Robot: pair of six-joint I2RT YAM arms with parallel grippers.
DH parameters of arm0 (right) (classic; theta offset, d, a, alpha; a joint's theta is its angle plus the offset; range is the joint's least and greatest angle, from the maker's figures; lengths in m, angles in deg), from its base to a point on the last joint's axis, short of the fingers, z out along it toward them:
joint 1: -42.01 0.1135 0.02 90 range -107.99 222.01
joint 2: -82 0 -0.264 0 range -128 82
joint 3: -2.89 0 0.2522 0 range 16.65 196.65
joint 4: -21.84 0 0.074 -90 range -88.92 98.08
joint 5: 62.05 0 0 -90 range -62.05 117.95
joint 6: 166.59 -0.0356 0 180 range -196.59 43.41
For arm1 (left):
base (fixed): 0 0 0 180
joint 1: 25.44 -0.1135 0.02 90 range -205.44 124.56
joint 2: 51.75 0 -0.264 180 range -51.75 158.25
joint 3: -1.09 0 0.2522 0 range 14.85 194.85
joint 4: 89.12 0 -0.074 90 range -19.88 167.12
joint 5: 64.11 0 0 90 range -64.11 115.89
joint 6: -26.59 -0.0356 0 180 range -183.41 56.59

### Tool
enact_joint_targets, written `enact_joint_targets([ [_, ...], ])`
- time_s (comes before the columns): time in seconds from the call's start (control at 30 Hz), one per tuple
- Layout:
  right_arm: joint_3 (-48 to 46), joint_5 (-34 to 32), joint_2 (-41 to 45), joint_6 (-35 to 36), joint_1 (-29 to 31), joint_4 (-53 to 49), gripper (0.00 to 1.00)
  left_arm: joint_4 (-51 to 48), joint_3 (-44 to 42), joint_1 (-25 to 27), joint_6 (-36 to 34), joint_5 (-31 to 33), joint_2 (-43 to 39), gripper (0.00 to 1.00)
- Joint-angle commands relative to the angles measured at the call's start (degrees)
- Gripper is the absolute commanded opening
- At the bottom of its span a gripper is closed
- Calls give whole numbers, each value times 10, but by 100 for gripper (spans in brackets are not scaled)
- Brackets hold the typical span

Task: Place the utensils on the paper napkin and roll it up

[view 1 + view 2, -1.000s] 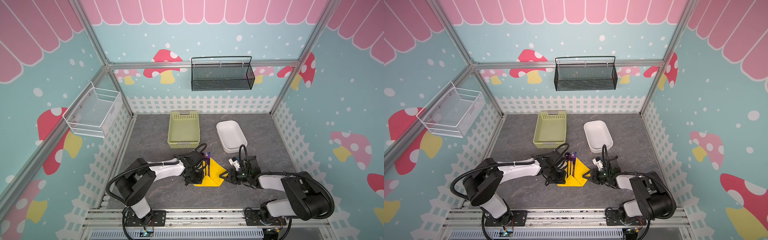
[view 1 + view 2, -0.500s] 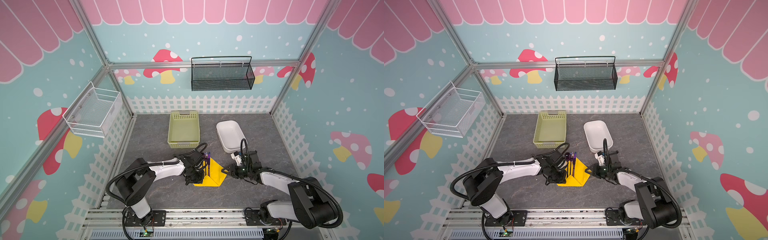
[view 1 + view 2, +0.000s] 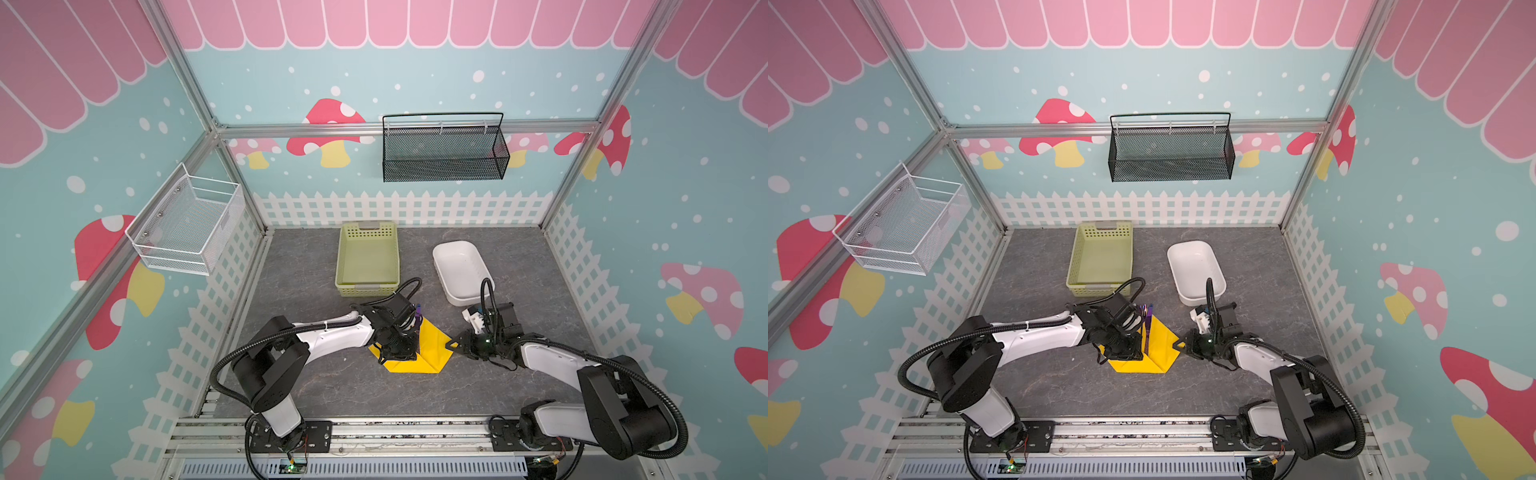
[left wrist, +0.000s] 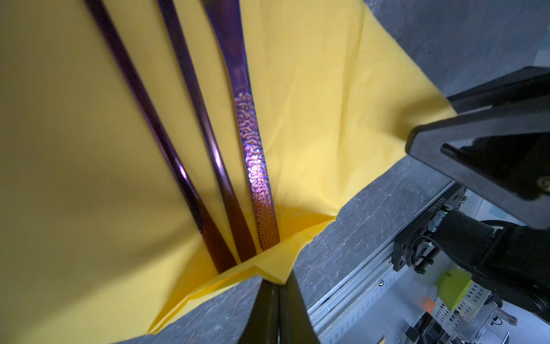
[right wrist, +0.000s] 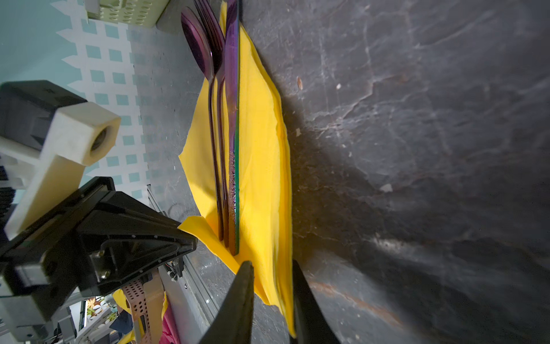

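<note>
Three purple utensils (image 5: 232, 134) lie on the yellow paper napkin (image 3: 432, 347), front-middle on the grey marbled counter (image 3: 316, 266) inside teal mushroom-print walls (image 3: 415, 83), before a green basket (image 3: 368, 287) and white tub (image 3: 467, 296). The left fingers (image 4: 268, 312) pinch its fold; the right fingers (image 5: 238, 303) stand narrowly apart astride its corner.

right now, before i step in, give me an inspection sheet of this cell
surface: grey tabletop, a few pale specks near the napkin
job's things: yellow napkin, near corner folded up; three utensils side by side on it, heads past its far edge
clutter: green basket and white tub, apart from the napkin; nothing seen inside
grippers: left gripper shut on the napkin's folded corner; right gripper jaws apart, straddling the napkin's edge
cables: black hoses loop over both wrists, off the napkin
surroundings: mesh rack and wire basket on walls; nothing seen in them
</note>
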Motion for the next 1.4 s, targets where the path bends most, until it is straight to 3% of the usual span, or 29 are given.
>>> enact_joint_targets([
  [0.0, 19, -9, 13, 19, -2, -31, 22, 10, 17, 2, 10, -4, 20, 7],
  [0.5, 72, -42, 19, 58, -2, -123, 20, 10, 18, 2, 1, 19, 43, 4],
  [0.73, 80, -27, 24, 52, 0, -123, 6, 10, 18, 2, -1, 27, 45, 4],
  [0.93, 86, -18, 37, 18, 16, -101, 0, 10, 22, 2, -3, 21, 56, 3],
  [1.37, 119, -20, 8, -102, 114, -1, 0, 10, 13, 2, -5, 23, 58, 2],
])
